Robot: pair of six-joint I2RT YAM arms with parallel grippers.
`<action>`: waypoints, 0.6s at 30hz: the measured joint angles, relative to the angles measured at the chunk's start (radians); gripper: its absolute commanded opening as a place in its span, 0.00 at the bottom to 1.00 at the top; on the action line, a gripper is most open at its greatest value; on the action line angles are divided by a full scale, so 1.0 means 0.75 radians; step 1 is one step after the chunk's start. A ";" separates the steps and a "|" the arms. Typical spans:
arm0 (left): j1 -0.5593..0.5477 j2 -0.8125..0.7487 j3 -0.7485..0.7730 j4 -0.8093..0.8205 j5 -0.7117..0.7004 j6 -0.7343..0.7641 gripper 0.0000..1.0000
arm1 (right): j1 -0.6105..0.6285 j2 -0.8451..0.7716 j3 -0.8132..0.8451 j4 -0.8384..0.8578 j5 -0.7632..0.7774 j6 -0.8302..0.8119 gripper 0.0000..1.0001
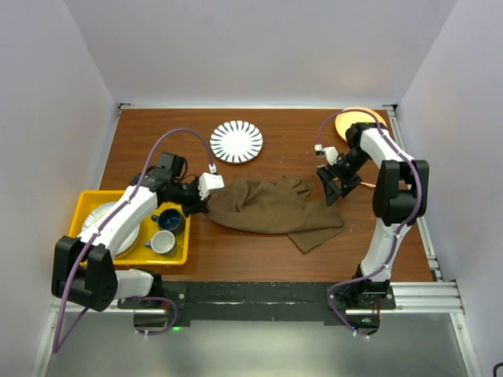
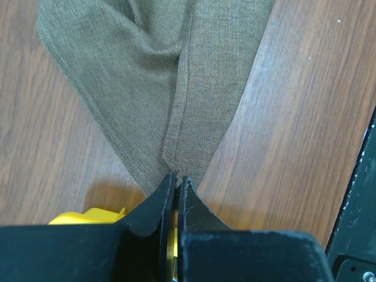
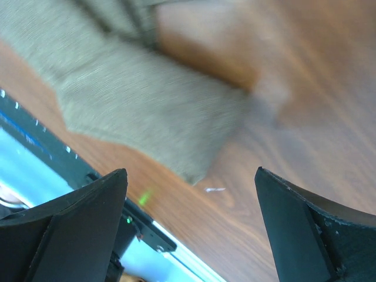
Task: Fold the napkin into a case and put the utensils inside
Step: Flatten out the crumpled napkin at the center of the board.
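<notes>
Cloth takes up the middle of the overhead view. We see the napkin (image 1: 271,208) lying crumpled and partly folded over itself on the brown table (image 1: 157,149), with its longest flap running toward the lower right of the frame.

At the napkin's left tip we find the left gripper (image 1: 206,209). In the left wrist view its jaws are pressed together on a pointed corner of the napkin (image 2: 170,76), and a hemmed seam runs up from the pinch point (image 2: 175,179).

We see the right gripper (image 1: 332,188) just off the napkin's upper right edge. In the right wrist view its jaws stand wide apart (image 3: 191,171) with nothing between them. A blurred corner of the napkin (image 3: 147,111) lies below, toward the upper left of that frame.

A striped plate (image 1: 236,141) sits above the napkin, well apart from it. A yellow plate (image 1: 354,119) shows in the upper right corner behind the right arm. At the left edge we make out a yellow tray (image 1: 82,206) holding a blue mug (image 1: 168,221) and other dishes. We cannot pick out the utensils with any certainty.
</notes>
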 measured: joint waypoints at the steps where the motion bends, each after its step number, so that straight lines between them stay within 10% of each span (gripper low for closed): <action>1: 0.000 0.000 -0.004 0.006 -0.002 -0.001 0.00 | -0.009 0.024 0.012 0.013 0.004 0.023 0.93; 4: 0.000 0.000 -0.007 0.026 -0.006 -0.014 0.00 | -0.018 0.075 0.054 0.022 0.003 0.075 0.87; 10: 0.000 0.018 0.011 0.081 -0.013 -0.094 0.00 | -0.012 0.173 0.102 0.009 -0.080 0.099 0.00; 18: 0.042 0.135 0.257 0.104 -0.027 -0.264 0.00 | -0.010 0.199 0.459 -0.068 -0.138 0.090 0.00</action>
